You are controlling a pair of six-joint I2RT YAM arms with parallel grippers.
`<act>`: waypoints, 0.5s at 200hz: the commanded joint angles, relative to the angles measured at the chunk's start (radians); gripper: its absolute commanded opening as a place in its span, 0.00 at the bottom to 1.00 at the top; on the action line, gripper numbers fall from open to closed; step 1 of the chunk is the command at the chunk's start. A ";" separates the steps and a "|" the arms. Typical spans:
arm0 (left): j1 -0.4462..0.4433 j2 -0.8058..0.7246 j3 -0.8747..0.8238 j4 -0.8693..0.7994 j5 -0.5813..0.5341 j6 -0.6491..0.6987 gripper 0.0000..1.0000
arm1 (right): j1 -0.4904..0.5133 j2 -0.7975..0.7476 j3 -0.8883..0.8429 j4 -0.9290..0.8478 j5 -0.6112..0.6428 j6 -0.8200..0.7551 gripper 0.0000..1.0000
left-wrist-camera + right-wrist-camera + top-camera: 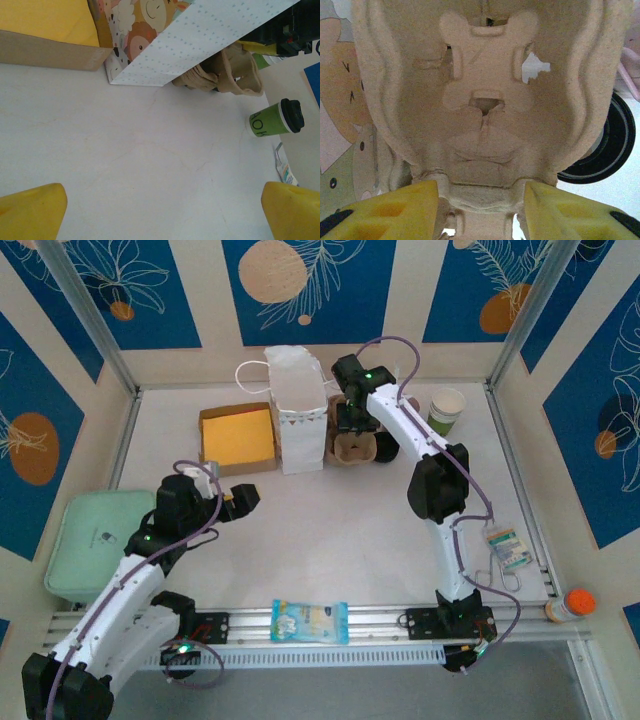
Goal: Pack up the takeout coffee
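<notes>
Paper cup (447, 408) apart from right claw (351, 432)

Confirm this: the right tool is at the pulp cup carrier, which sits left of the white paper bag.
Wrong side. The top external view shows the pulp cup carrier right of the white paper bag, not left. The right tool is at the carrier, as stated.
</notes>
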 commanded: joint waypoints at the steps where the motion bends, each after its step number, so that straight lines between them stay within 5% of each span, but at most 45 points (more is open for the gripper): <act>1: 0.017 -0.017 0.002 -0.006 0.003 0.024 0.99 | 0.006 0.013 0.025 -0.018 0.013 0.001 0.48; 100: 0.022 -0.020 -0.001 -0.008 0.007 0.023 0.99 | 0.006 0.047 0.034 -0.011 0.026 -0.009 0.47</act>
